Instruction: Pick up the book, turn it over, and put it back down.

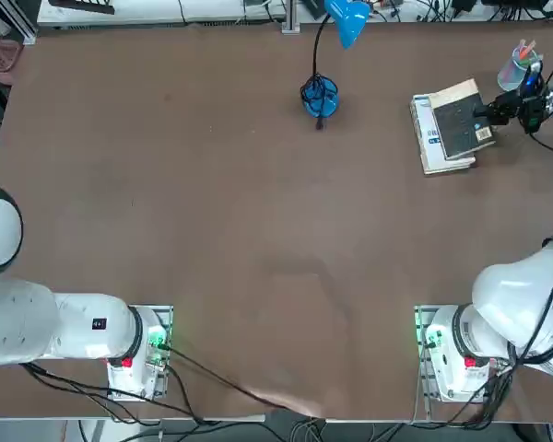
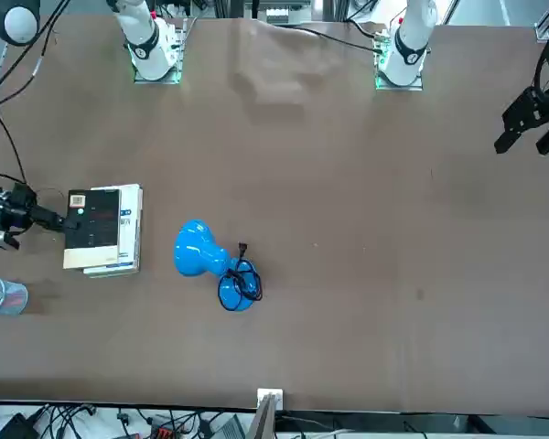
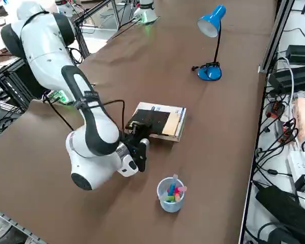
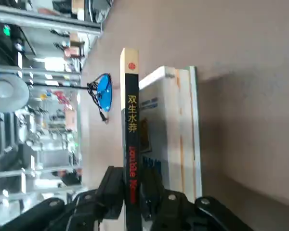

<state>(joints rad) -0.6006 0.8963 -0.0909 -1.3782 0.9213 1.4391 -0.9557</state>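
Note:
The book (image 1: 461, 120) is a small paperback held black face up just above a larger white book (image 1: 430, 140) at the table's far right. My right gripper (image 1: 487, 112) reaches in from the right and is shut on the book's near edge. In the front view the gripper (image 2: 62, 219) clamps the book (image 2: 93, 224) at its left edge. From the side, the fingers (image 3: 141, 129) pinch the book (image 3: 152, 121). The wrist view shows the black spine (image 4: 131, 125) between my gripper's (image 4: 132, 185) pads, a narrow gap away from the white book (image 4: 168, 120).
A clear cup of coloured pens (image 1: 518, 66) stands just right of the books, close to my wrist. A blue desk lamp (image 1: 319, 97) stands at the far middle. The table's right edge (image 3: 254, 127) runs well past the books.

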